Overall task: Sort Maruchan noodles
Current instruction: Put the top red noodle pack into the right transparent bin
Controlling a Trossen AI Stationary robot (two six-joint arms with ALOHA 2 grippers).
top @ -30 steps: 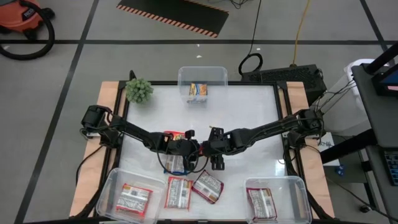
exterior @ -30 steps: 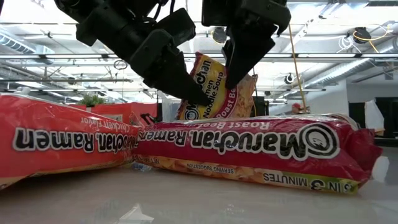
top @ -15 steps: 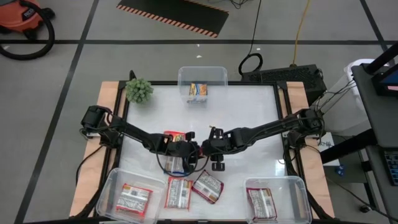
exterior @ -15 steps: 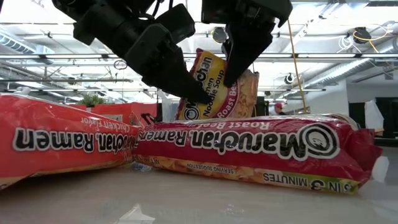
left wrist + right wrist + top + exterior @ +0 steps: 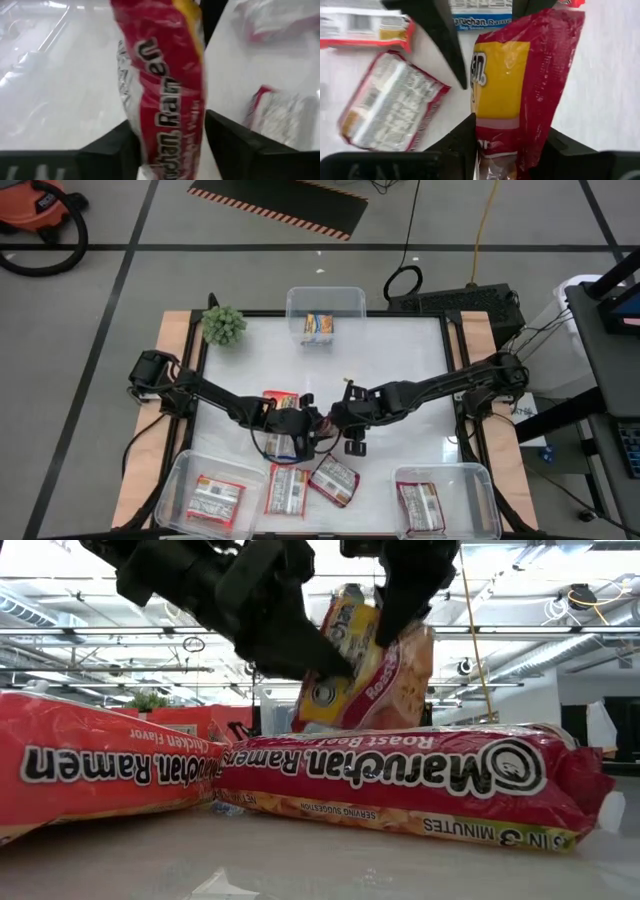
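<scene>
A red-and-yellow Maruchan packet (image 5: 372, 670) stands tilted on edge between both grippers at the table's middle. My right gripper (image 5: 337, 420) is shut on it from above. My left gripper (image 5: 305, 426) stands open, one finger on either side of the same packet (image 5: 165, 100). A blue-and-white packet (image 5: 283, 445) lies flat on the table just under my left gripper, and a red one (image 5: 280, 399) lies behind it. Two more red packets (image 5: 288, 490) (image 5: 334, 478) lie flat near the front edge. My left gripper has the packet's flat faces (image 5: 150, 145) between its fingers (image 5: 107, 152), which slant down from the table's left; whether they touch it I cannot tell. My right gripper pinches the packet's upper red end (image 5: 502, 150) between its two fingers (image 5: 462, 137). The fingers slant down from the table's right. The packet hangs tilted below them; its lower end is hidden behind a near packet in the low view.
A clear tub (image 5: 350, 298) at the far edge holds a blue-and-orange packet (image 5: 319, 326). Near-left tub (image 5: 178, 480) and near-right tub (image 5: 478, 480) each hold a red packet. A green plant (image 5: 224, 325) stands at the far left corner. Two big red packets (image 5: 400, 775) fill the low view's foreground.
The red-and-yellow packet has risen between the two grippers and now tilts more steeply, its top end highest. My right gripper has gone up with that top end. My left gripper's fingers now sit lower on the packet than before.
</scene>
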